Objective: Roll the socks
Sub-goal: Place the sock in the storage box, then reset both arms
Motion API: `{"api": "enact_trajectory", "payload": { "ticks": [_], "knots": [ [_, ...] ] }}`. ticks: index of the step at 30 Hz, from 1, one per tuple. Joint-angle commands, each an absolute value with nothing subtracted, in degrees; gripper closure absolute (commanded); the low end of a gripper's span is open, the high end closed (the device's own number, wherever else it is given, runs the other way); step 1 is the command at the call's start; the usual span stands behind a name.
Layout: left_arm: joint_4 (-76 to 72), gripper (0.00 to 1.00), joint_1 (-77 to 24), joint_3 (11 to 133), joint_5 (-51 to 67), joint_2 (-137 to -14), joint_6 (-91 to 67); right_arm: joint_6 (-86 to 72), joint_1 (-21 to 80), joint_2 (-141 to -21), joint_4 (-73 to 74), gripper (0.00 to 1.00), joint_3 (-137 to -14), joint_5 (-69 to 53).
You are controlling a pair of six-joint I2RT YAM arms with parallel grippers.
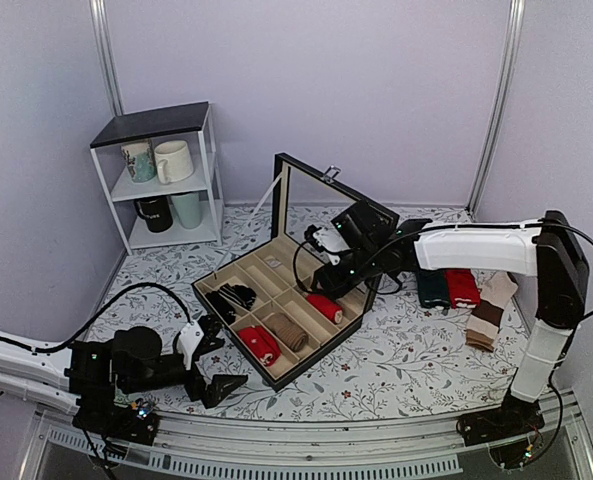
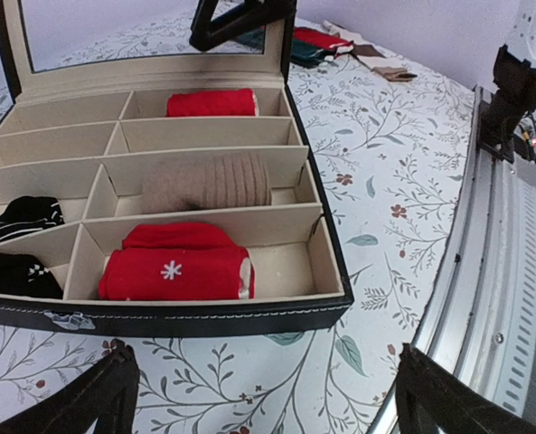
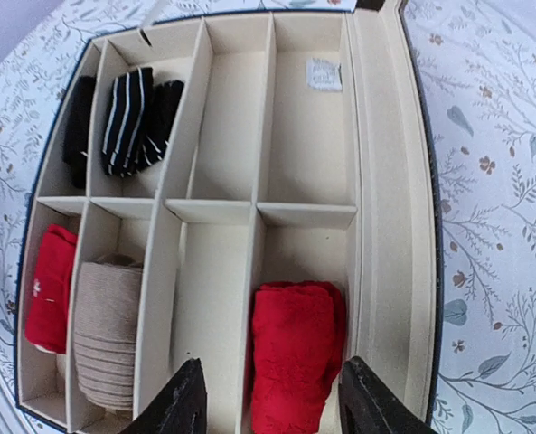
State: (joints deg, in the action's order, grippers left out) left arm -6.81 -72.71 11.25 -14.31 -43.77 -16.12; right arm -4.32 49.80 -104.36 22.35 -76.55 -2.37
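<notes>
Socks (image 3: pixel 295 357), wound into a compact red roll, lie in the organizer box (image 2: pixel 159 316), in the end compartment of the row along the hinge side, just below the upright lid (image 1: pixel 311 205). I cannot tell from these views whether a beige end shows. The right gripper (image 3: pixel 277 402) hangs directly over them with its fingers partly open, one on each side of the roll and holding nothing. The step in hand therefore looks like letting go and backing out of the box. To do that well, I would keep the fingers spread and rise straight up until both tips are above the cardboard dividers (image 3: pixel 258 212). A sideways drift could catch a wall or snag the knit and pull the roll open. The lid stands close behind the wrist, so the retreat should go up first and only then away from the box. A look for a loose tail on the roll before leaving would be wise. The left gripper (image 1: pixel 219 360) sits low over the table near the box's front corner, fingers wide apart and empty, and is best kept out of the way. Other compartments hold a beige ribbed roll (image 2: pixel 209 181), a red roll with a white snowflake (image 2: pixel 173 271) and black striped socks (image 3: pixel 127 117).
</notes>
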Motion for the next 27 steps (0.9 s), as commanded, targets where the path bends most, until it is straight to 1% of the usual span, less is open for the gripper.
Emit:
{"api": "enact_trajectory", "payload": {
  "ticks": [1,7,13,15,18,22,23,24,27],
  "knots": [
    [-7.3,0.01,-71.9,10.7,-16.5,-43.6,-16.8,-4.3,50.4,-99.1,21.1,0.49,-76.0,-4.8],
    [-6.7,0.01,-71.8,11.3,-18.7,-44.9,-18.0,-2.3,55.9,-97.5,21.3,0.46,-75.7,-4.5],
    [-6.0,0.0,-71.9,12.9,-19.8,-48.5,-18.6,-7.9,58.3,-90.5,18.9,0.44,-69.0,-2.1],
    [-5.6,0.0,-71.8,13.4,-20.5,-49.2,-18.7,-10.1,58.8,-88.2,18.0,0.42,-66.1,-1.6],
    [-5.1,0.01,-71.6,13.9,-21.3,-49.6,-19.2,-12.8,59.0,-85.0,18.2,0.34,-61.7,-1.4],
    [-4.5,0.0,-71.2,13.7,-22.1,-48.9,-20.1,-16.9,58.9,-78.4,16.6,0.2,-54.2,0.2],
    [-4.4,0.01,-71.0,13.7,-22.1,-48.7,-20.3,-18.3,59.0,-76.0,15.8,0.13,-52.0,1.1],
    [-4.2,0.01,-70.8,13.7,-22.1,-48.5,-20.4,-19.3,58.9,-73.4,15.2,0.01,-49.3,2.1],
    [-3.5,0.01,-70.1,13.5,-23.0,-47.6,-21.3,-25.1,59.0,-65.4,14.2,0.0,-41.2,6.3]
  ]
}}
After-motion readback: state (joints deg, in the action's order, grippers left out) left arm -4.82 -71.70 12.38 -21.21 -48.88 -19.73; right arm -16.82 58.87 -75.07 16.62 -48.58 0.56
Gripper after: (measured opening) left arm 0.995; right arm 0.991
